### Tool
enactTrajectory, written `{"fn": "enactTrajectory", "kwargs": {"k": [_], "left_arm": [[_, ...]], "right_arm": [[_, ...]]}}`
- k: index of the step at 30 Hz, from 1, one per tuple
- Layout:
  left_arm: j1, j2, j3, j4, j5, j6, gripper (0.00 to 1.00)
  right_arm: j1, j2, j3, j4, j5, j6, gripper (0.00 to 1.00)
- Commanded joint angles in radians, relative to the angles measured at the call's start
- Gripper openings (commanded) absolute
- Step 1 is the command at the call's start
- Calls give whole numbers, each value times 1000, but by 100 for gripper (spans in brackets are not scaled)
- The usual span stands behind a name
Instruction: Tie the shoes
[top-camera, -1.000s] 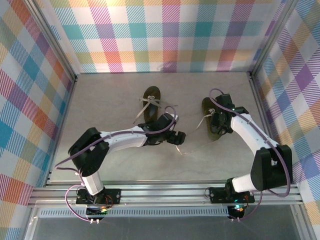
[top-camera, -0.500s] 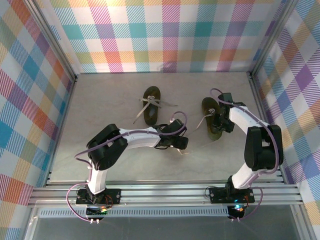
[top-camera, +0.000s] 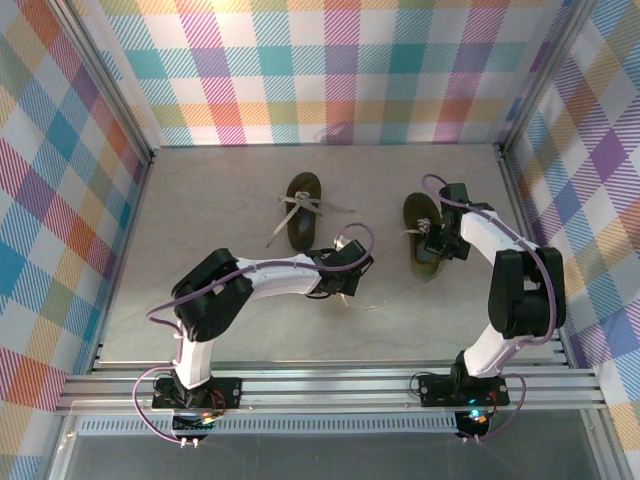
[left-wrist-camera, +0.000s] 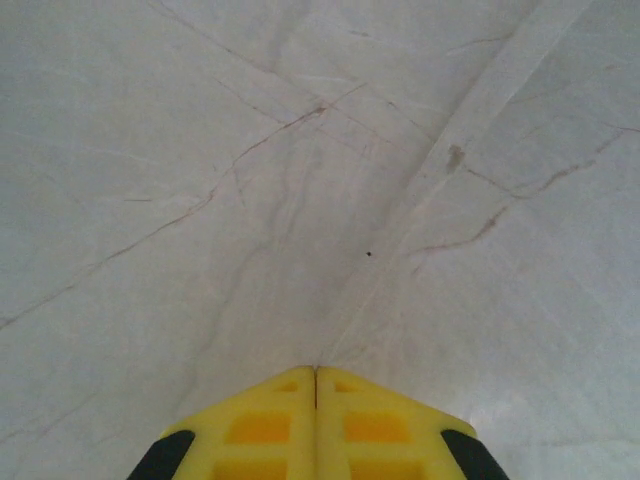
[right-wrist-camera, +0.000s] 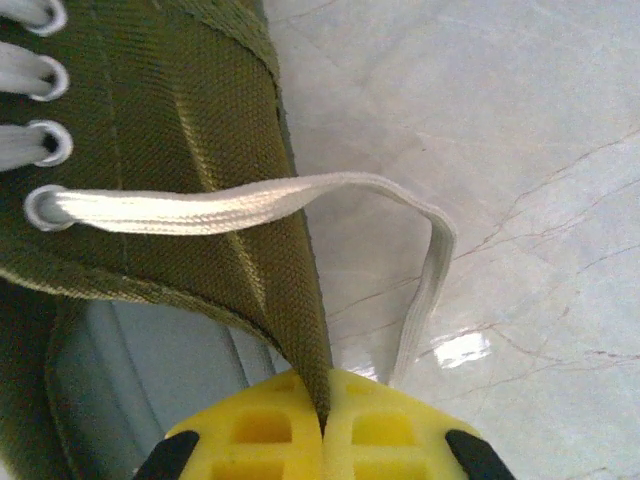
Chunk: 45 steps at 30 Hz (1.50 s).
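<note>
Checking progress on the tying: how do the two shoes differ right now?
The left shoe has no gripper at it; the right shoe has the right gripper at its edge. The left shoe's laces splay short to both sides; one lace of the right shoe trails over its side onto the table. Both are olive; the left one is tied in a bow, the right one is untied.

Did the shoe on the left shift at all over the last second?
No. The left shoe lies in the same spot below the back wall, and its laces are splayed the same way as before.
</note>
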Motion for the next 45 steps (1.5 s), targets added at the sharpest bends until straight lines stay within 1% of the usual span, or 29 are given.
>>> {"fn": "enactTrajectory", "kwargs": {"k": [1, 5, 11, 16, 20, 23, 26, 29, 31, 32, 33, 34, 36, 38, 39, 40, 42, 45], "left_arm": [[10, -170, -24, -50, -101, 30, 0], [45, -321, -59, -82, -126, 56, 0], [97, -513, -131, -134, -156, 65, 0], [121, -656, -188, -193, -185, 60, 0], [121, -740, -231, -233, -201, 47, 0], [121, -778, -254, -256, -204, 39, 0], [121, -799, -268, -263, -205, 36, 0], [121, -802, -284, -253, -186, 40, 0], [121, -797, -296, -228, -150, 48, 0], [121, -795, -305, -210, -125, 53, 0], [121, -794, -313, -190, -98, 58, 0], [121, -795, -320, -171, -76, 62, 0], [121, -796, -329, -134, -46, 66, 0], [125, -793, -326, -117, -36, 69, 0], [129, -790, -321, -110, -30, 72, 0], [133, -790, -316, -105, -26, 76, 0], [143, -790, -306, -99, -17, 83, 0], [151, -790, -291, -102, -14, 91, 0]], "right_arm": [[9, -105, -30, 44, -63, 22, 0], [76, -204, -68, 31, -70, 70, 0], [247, -295, -131, 46, -83, 221, 0], [414, -283, -164, 95, -104, 346, 0], [548, -267, -198, 144, -77, 463, 0], [617, -258, -211, 174, -61, 539, 0], [663, -228, -196, 181, -62, 552, 0], [676, -182, -175, 148, -50, 530, 0], [676, -161, -168, 129, -50, 499, 15], [677, -160, -164, 112, -39, 481, 23], [678, -173, -164, 88, -9, 463, 32], [679, -196, -169, 68, 32, 451, 38], [679, -271, -193, 18, 151, 439, 48], [669, -318, -205, -48, 263, 439, 52], [655, -329, -212, -83, 305, 438, 52], [634, -331, -219, -100, 321, 433, 52], [570, -331, -244, -105, 304, 421, 52], [483, -322, -277, -70, 242, 398, 54]]}}
